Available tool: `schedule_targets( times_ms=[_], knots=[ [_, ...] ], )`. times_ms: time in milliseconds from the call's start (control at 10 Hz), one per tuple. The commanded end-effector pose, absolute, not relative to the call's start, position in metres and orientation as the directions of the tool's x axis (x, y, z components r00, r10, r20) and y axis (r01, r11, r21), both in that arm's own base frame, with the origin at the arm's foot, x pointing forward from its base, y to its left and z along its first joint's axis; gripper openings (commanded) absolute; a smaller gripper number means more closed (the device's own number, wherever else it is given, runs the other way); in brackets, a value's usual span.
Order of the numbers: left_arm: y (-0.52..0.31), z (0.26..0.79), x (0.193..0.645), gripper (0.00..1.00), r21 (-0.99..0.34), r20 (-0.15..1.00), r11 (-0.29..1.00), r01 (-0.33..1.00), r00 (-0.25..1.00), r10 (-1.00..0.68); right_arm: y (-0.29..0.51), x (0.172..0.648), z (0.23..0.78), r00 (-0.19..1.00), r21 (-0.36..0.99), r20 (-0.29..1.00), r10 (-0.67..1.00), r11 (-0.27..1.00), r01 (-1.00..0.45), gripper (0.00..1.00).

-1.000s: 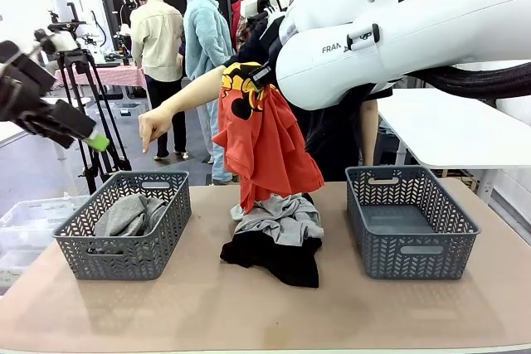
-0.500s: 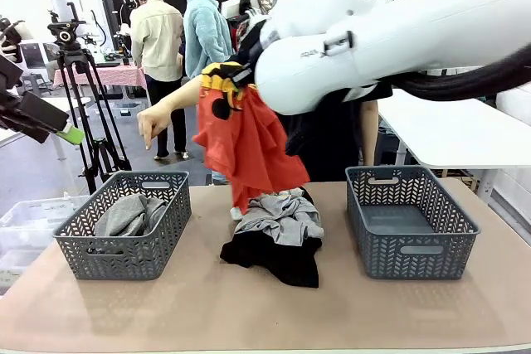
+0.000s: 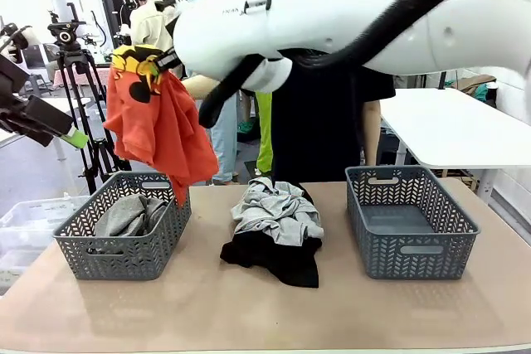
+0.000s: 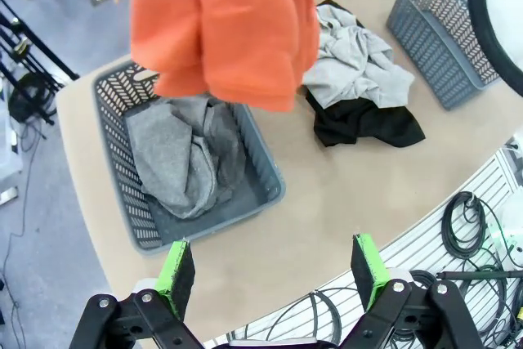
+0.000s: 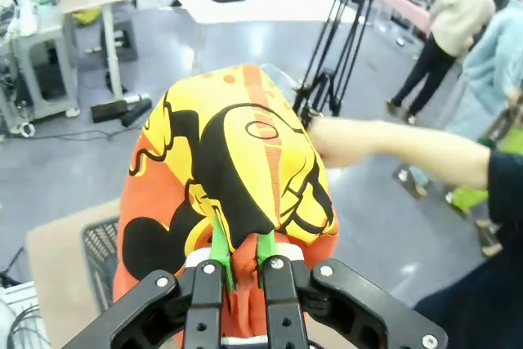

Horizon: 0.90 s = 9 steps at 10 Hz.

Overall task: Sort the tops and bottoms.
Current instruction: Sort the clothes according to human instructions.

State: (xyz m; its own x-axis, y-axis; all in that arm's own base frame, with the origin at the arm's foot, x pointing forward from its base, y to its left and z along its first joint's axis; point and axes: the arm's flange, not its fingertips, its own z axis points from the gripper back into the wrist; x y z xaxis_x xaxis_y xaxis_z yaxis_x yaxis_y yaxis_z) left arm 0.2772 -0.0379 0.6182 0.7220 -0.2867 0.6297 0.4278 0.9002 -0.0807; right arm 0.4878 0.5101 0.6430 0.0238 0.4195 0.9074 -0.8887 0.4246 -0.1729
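The bench (image 3: 249, 312) fills the lower part of the front view and carries two grey lattice baskets, the left basket (image 3: 116, 264) at lower left and the right basket (image 3: 415, 259) at lower right, well apart.

The orange-red shirt (image 3: 153, 126) hangs at upper left of the front view, above the left basket, its lowest corner dangling just over the rim. It looks light, limp and not at all fragile. It drapes in loose folds, so I reckon a pinch on a bunched fold serves best.

At the centre of the bench sits a heap: the light grey sweatshirt (image 3: 278, 213) crumpled on top of the black bottoms (image 3: 274, 256). Both look just as soft, and I would expect them to drag each other if taken low.

The dark grey T-shirt (image 3: 129, 215) lies rumpled inside the left basket.

By my count: three tops, one bottoms, two baskets.

The right tool (image 5: 243, 255) is clamped on the orange-red shirt at its yellow-and-black print, fingers nearly together. The left tool (image 4: 274, 263) hangs high at the far left of the front view with its pads wide apart, holding nothing.
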Motion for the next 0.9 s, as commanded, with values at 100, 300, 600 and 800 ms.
schedule_targets(
  times_ms=[100, 300, 600, 800],
  knots=[
    [-0.038, 0.62, 0.279, 1.0, -0.082, 0.63, 0.9, 0.427, 0.722, -0.285, 0.534, 0.514, 0.665, -0.052, -0.187, 0.922, 0.383, 0.325, -0.927, 0.0],
    [-0.038, 0.62, 0.279, 1.0, -0.082, 0.63, 0.9, 0.427, 0.722, -0.285, 0.542, 0.523, 0.658, -0.017, -0.131, 0.936, 0.352, 0.302, -0.944, 0.0],
    [-0.038, 0.62, 0.279, 1.0, -0.082, 0.63, 0.9, 0.427, 0.722, -0.285, 0.536, 0.539, 0.623, 0.128, 0.031, 0.943, 0.308, 0.302, -0.953, 0.0],
    [-0.038, 0.62, 0.279, 1.0, -0.082, 0.63, 0.9, 0.427, 0.722, -0.285, 0.534, 0.555, 0.553, 0.251, 0.178, 0.936, 0.247, 0.286, -0.942, 0.0]
  ],
)
